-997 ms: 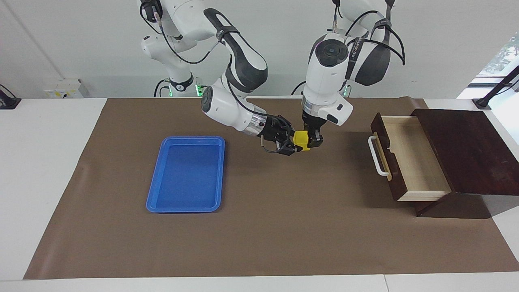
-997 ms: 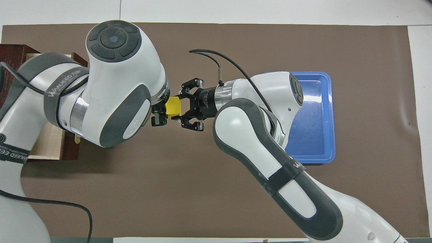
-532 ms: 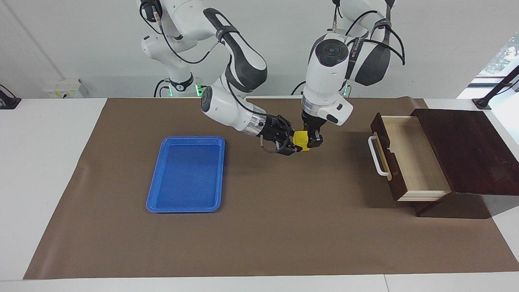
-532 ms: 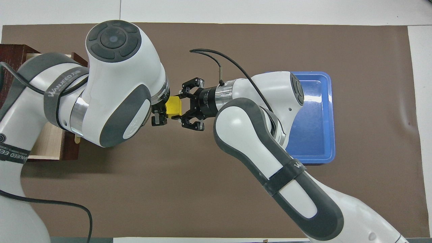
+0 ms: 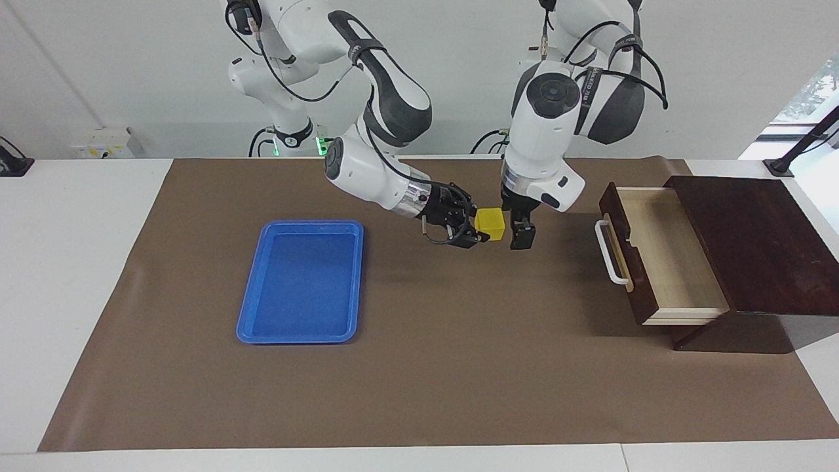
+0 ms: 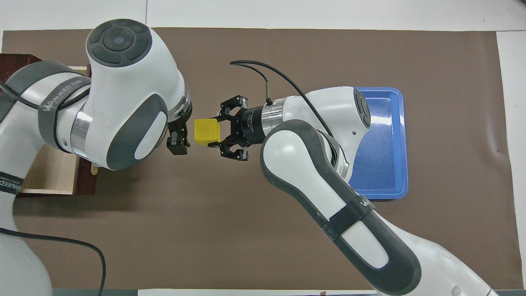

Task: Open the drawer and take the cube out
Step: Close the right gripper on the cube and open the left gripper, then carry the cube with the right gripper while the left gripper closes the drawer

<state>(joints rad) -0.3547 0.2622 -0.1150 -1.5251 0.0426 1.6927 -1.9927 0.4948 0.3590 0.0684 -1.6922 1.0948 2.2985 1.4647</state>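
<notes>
The small yellow cube [image 5: 490, 224] [image 6: 206, 132] hangs above the brown mat, between the blue tray and the drawer. My right gripper [image 5: 482, 233] [image 6: 215, 132] is shut on it, gripping the side that faces the tray. My left gripper [image 5: 518, 226] [image 6: 177, 137] points down just beside the cube on the drawer's side, open and clear of it with a small gap. The dark wooden drawer [image 5: 662, 262] [image 6: 49, 174] stands pulled out of its box [image 5: 754, 242] at the left arm's end. Its pale inside holds nothing, and its white bar handle [image 5: 609, 252] faces the mat's middle.
A blue plastic tray [image 5: 301, 282] [image 6: 386, 164] lies on the mat toward the right arm's end, with nothing in it. The brown mat [image 5: 426, 380] covers most of the white table.
My left gripper has opened, let go of the cube and drawn back toward the drawer. The cube stays in my right gripper, which has barely moved.
</notes>
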